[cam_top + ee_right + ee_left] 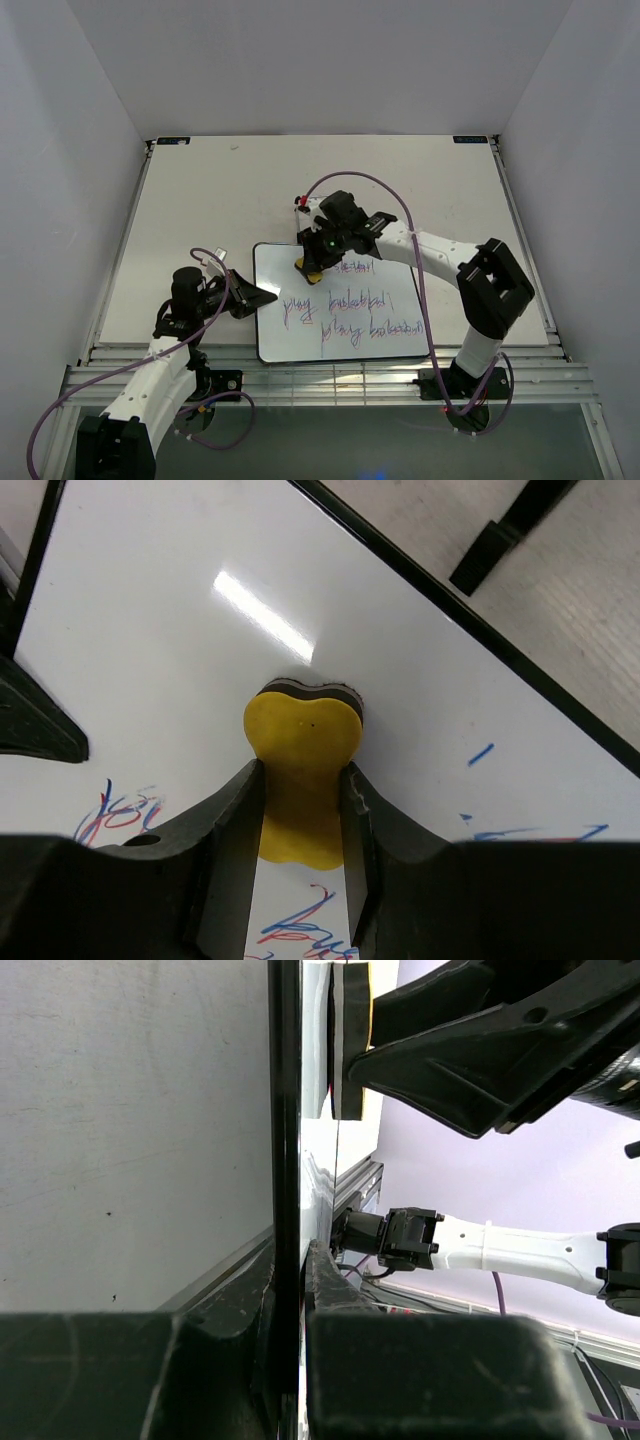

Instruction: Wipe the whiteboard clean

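The whiteboard (340, 310) is held up in the air near the table's front edge, with a black frame and purple-blue handwriting on its upper, middle and lower parts. My right gripper (318, 257) is shut on the yellow eraser (302, 770) and presses it on the board's upper left area; there is handwriting beside it. My left gripper (255, 296) is shut on the board's left edge; in the left wrist view the black frame (286, 1110) runs between its fingers, and the eraser (348, 1040) shows edge-on.
A small black stand (303, 205) sits just behind the board, also in the right wrist view (500, 535). Grey walls close in the table on three sides. A slatted metal strip (330, 375) runs along the near edge.
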